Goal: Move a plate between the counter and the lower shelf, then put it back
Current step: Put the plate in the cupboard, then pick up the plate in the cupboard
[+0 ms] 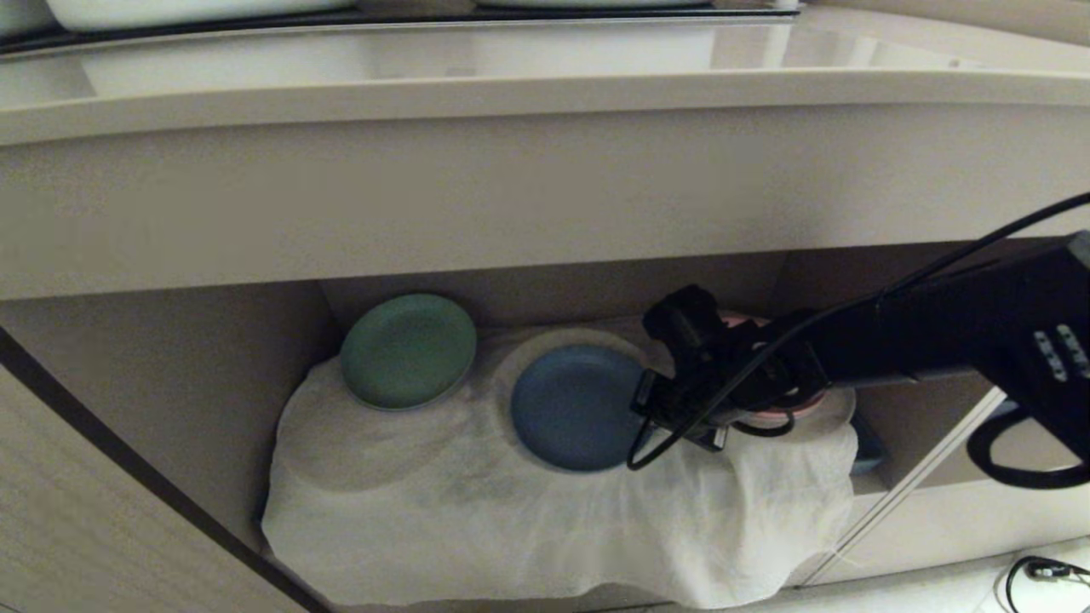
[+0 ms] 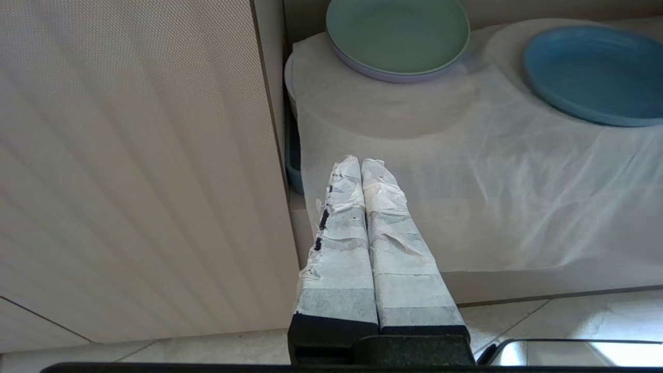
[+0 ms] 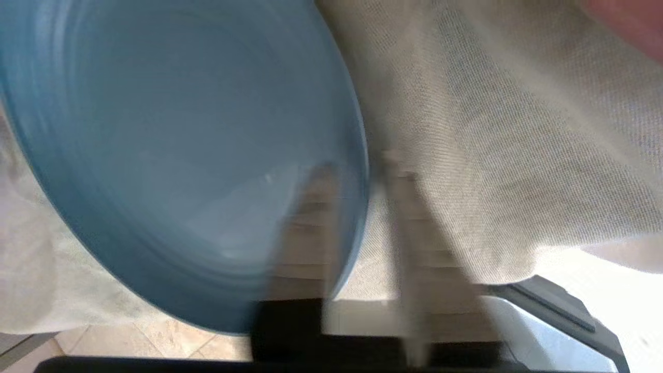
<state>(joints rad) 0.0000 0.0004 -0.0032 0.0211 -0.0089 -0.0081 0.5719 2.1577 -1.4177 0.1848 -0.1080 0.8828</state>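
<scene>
The light-blue plate (image 1: 575, 409) (image 2: 595, 72) (image 3: 155, 129) lies flat on the white cloth (image 1: 477, 519) that covers the lower shelf (image 1: 213, 383). My right gripper (image 1: 673, 409) (image 3: 357, 166) reaches into the shelf at the plate's right edge. It is open a little and straddles the rim: one finger is over the plate's inside and the other finger (image 3: 409, 233) is outside above the cloth, with a gap showing beside the rim. My left gripper (image 2: 362, 160) is shut and empty in front of the shelf's left corner. The counter (image 1: 426, 60) runs above.
A green plate (image 1: 407, 351) (image 2: 398, 33) sits at the shelf's back left. A pink plate (image 1: 771, 415) lies behind my right wrist. Round bumps show under the cloth. A cabinet door (image 2: 129, 155) stands to the left, and a dark tray edge (image 1: 864, 451) to the right.
</scene>
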